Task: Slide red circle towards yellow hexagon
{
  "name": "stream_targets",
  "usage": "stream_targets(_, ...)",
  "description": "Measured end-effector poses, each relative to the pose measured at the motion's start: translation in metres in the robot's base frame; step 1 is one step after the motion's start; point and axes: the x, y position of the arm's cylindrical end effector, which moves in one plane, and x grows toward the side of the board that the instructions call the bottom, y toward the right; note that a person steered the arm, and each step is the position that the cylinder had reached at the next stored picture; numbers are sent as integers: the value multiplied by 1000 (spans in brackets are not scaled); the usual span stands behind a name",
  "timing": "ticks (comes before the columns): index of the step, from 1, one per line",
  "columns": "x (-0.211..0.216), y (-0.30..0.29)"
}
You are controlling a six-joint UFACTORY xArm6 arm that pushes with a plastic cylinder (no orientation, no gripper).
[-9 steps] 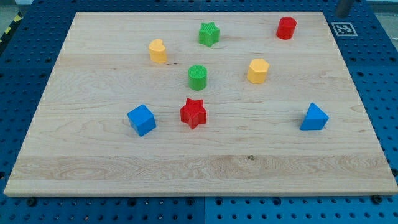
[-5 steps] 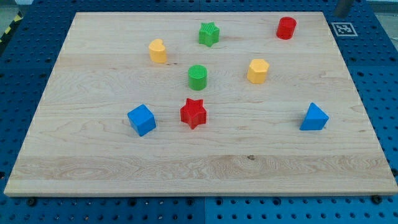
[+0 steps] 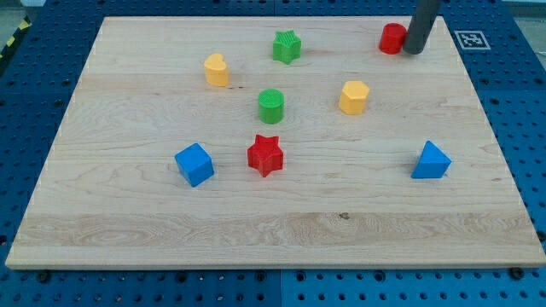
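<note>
The red circle [image 3: 392, 38] stands near the top right of the wooden board [image 3: 273, 230]. The yellow hexagon [image 3: 353, 97] lies below it and a little to the left. My tip [image 3: 414, 50] is down on the board at the red circle's right side, touching it or nearly so. The dark rod rises from there out of the view's top.
A green star [image 3: 287, 46], a yellow block [image 3: 217, 69], a green circle [image 3: 271, 105], a red star [image 3: 265, 154], a blue cube [image 3: 194, 164] and a blue block [image 3: 431, 160] are spread over the board. A marker tag [image 3: 469, 38] sits at the top right corner.
The rod has come in from the view's top right corner and now stands at the red circle's right side. No block has visibly moved.
</note>
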Motion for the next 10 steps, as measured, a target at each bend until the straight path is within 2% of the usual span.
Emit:
stream_targets(3, 11, 1)
stream_targets(5, -11, 41)
stream_targets(6, -17, 41)
stream_targets(7, -47, 34)
stream_targets(10, -35, -7)
